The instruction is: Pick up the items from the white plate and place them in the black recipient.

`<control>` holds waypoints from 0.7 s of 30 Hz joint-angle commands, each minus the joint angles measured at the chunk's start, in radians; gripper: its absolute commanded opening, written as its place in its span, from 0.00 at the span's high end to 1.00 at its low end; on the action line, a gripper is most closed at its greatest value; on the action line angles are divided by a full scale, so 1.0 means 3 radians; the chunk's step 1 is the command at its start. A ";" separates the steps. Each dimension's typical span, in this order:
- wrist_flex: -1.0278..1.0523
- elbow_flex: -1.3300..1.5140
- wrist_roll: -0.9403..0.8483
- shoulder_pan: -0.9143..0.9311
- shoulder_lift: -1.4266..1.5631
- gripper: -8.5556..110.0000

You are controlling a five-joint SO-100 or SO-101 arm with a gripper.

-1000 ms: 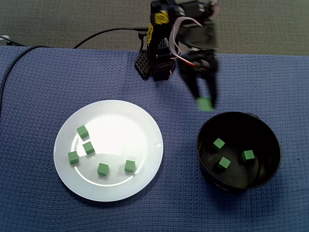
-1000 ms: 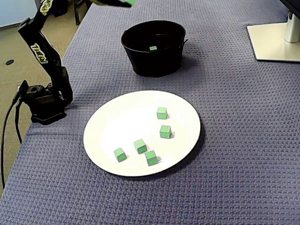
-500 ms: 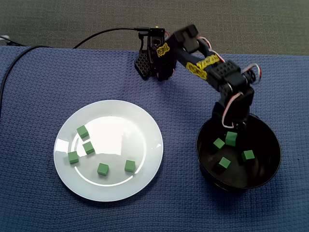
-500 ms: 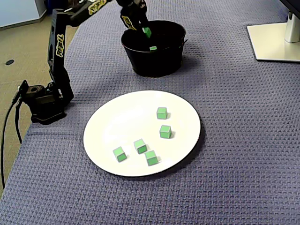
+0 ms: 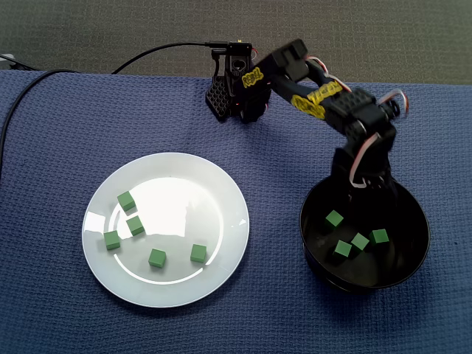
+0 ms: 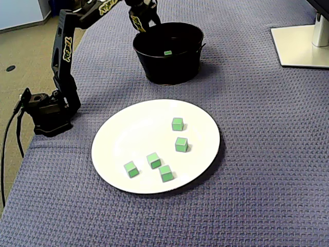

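Blue woven cloth (image 5: 51, 310) covers the surface from edge to edge. Toward the left edge, as a fixed view shows it, sits the white plate (image 5: 192, 195) with five green cubes (image 5: 157, 257) on it. Four are bunched in its left half and one lies right of its middle, toward the near rim. At the middle of the far edge stands the arm's base (image 5: 234, 96), and its black cable (image 5: 147, 55) trails off to the left. From the base the arm reaches right and down, so that the claw (image 5: 360, 186) hangs at the far rim of the black bowl (image 5: 402, 269), which sits toward the right edge. Four more green cubes (image 5: 360, 241) lie loose on the bowl's floor, clear of the claw. The claw's dark fingers blend into the bowl's dark wall, so it cannot be told how far apart they stand. Nothing green shows between them, and the claw seems to hold nothing.

The step in hand looks like the end of a drop-off, with the claw empty over the bowl. Four of the nine cubes are in, so the task is a little under half done. The next move calls for lifting clear of the rim, swinging left to the plate, and coming down with the jaws wide over one cube. The rightmost cube looks easiest, since no neighbour crowds it.
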 commanded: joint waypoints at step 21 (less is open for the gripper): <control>0.0680 -0.0005 0.1764 0.2915 0.0210 0.65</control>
